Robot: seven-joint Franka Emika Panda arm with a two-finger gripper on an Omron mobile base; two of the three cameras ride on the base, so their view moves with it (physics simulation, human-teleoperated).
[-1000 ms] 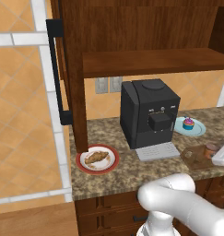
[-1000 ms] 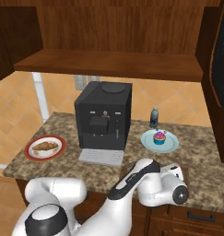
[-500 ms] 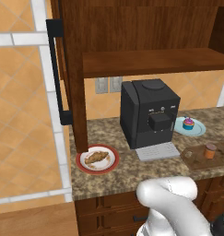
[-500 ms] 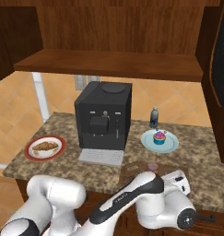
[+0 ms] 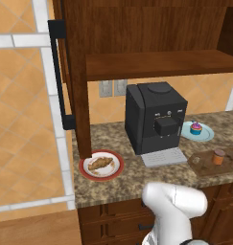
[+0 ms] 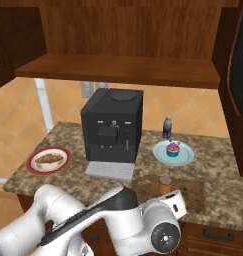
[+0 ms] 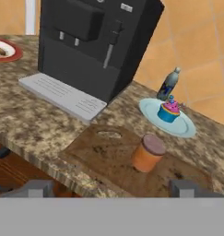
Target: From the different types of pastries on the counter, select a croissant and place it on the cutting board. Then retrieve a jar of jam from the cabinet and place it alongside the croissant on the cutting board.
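Observation:
The jar of jam (image 7: 148, 153), orange with a reddish lid, stands upright on the brown cutting board (image 7: 102, 154) near the counter's front edge. My gripper (image 7: 111, 190) is open, its two fingertips (image 7: 37, 189) wide apart and short of the jar, holding nothing. From the base views the jar (image 5: 218, 156) (image 6: 165, 184) sits on the cutting board (image 5: 206, 167) (image 6: 190, 192). The croissant (image 5: 101, 164) (image 6: 49, 160) lies on a red-rimmed white plate (image 5: 115, 167) at the counter's left end. The cabinet door (image 5: 75, 72) with its black bar handle (image 5: 58, 76) hangs open.
A black coffee machine (image 5: 156, 122) (image 7: 90, 41) stands mid-counter with its grey drip tray (image 7: 62, 94). Behind the board sit a frosted cupcake (image 7: 170, 109) on a pale blue plate (image 7: 182, 126) and a small bottle (image 7: 169, 83). Dark drawers (image 5: 113, 220) run below the granite counter (image 5: 132, 179).
My gripper has opened fully and let go of the jar, which stays on the board. The hand has drawn back and down toward the counter's front edge.

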